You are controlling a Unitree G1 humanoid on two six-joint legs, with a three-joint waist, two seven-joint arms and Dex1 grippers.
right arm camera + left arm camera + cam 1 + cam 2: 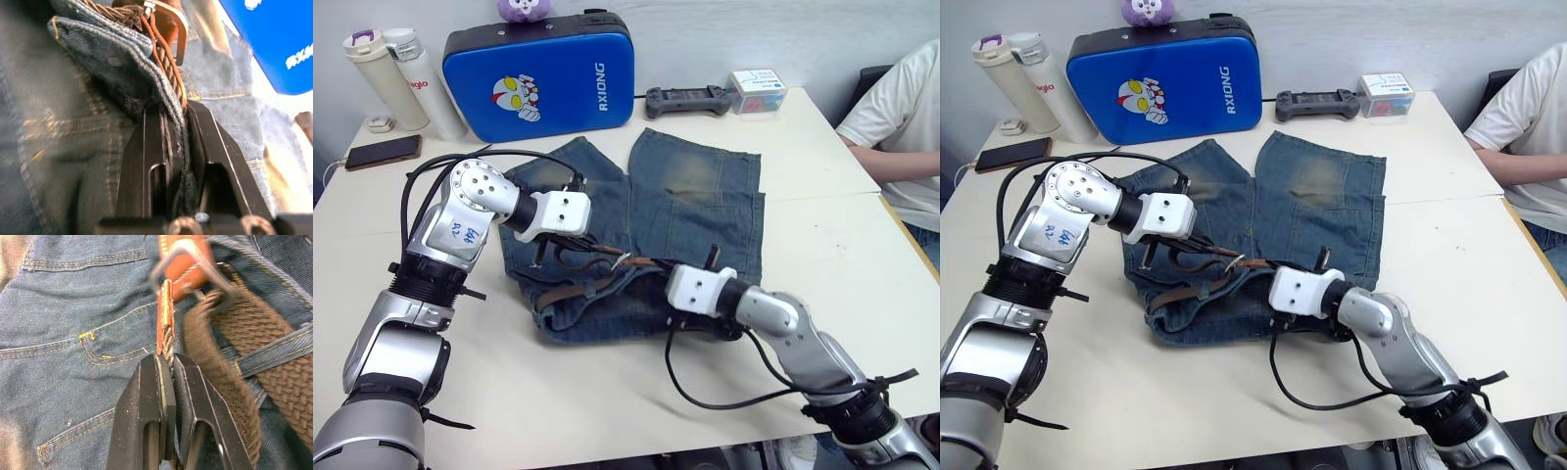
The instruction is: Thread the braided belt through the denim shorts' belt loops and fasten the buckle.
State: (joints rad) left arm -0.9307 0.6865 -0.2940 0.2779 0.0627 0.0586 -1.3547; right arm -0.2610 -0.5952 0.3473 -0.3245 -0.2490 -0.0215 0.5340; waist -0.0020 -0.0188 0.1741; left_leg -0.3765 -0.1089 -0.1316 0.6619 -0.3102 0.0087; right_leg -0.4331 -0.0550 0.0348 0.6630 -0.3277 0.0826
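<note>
The white table (607,392) takes most of the head view, and the denim shorts (705,196) lie flat in the centre of the frame, with the waistband turned toward the bottom edge. Behind them, in the upper left, stands a blue hard case (543,73), with two bottles (406,73) beside it at the far left.

The braided belt (578,289) runs along the waistband, left of centre and a little below, and seems already passed through some loops. The silver buckle (183,262) sits at the top centre of the left wrist view, on the tan leather end.

The left gripper (166,377) is pressed together on the thin belt end just under the buckle. The right gripper (168,122) pinches a fold of the waistband together with the belt.

The belt looks light and very soft, so it will bend and twist easily. I think it is better to hold it by the stiffer leather end near the buckle. The denim is limp too and may slide on the table.
</note>
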